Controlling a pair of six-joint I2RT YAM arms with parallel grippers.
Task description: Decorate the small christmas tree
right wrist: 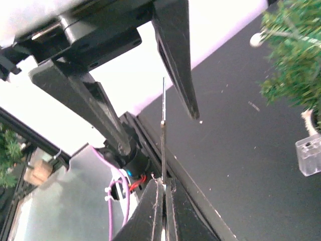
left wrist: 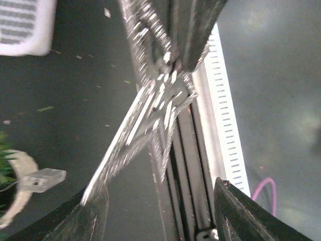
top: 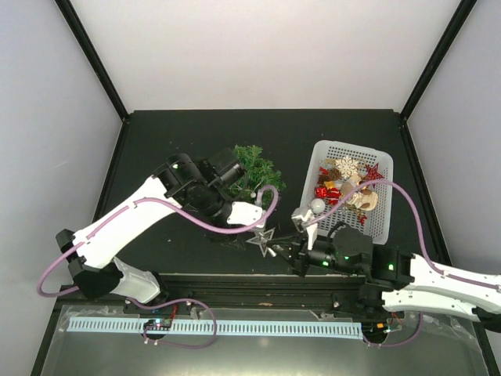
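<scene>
The small christmas tree (top: 254, 166) sits on the dark desk (top: 172, 141) near the middle of the overhead frame, left of the white mesh basket (top: 348, 146) of ornaments and apart from it. The left arm crosses the tree's lower left side, so its base cannot be made out from above.

The left end effector (top: 257, 225) hangs just below the tree in that view, pointing down and right toward a silver glitter star (top: 261, 237). Its jaws stand wide, one on either side of the star, and in the right wrist view the thin edge of the star shows a gap to each dark finger. In the left wrist view one star point reaches down beside the lower left finger; whether they touch cannot be told.

The right end effector (right wrist: 163, 183) comes in from the lower right of the overhead frame, with its jaws pinched tight on the star's edge. It lies below and slightly right of the tree, farther from it than the left one.

In the right wrist view the tree fills the upper right corner, with a small clear plastic block (right wrist: 308, 155) below it at the right edge. In the left wrist view only a sliver of green and a curved white base show at the lower left edge, and the basket takes the upper left corner.
</scene>
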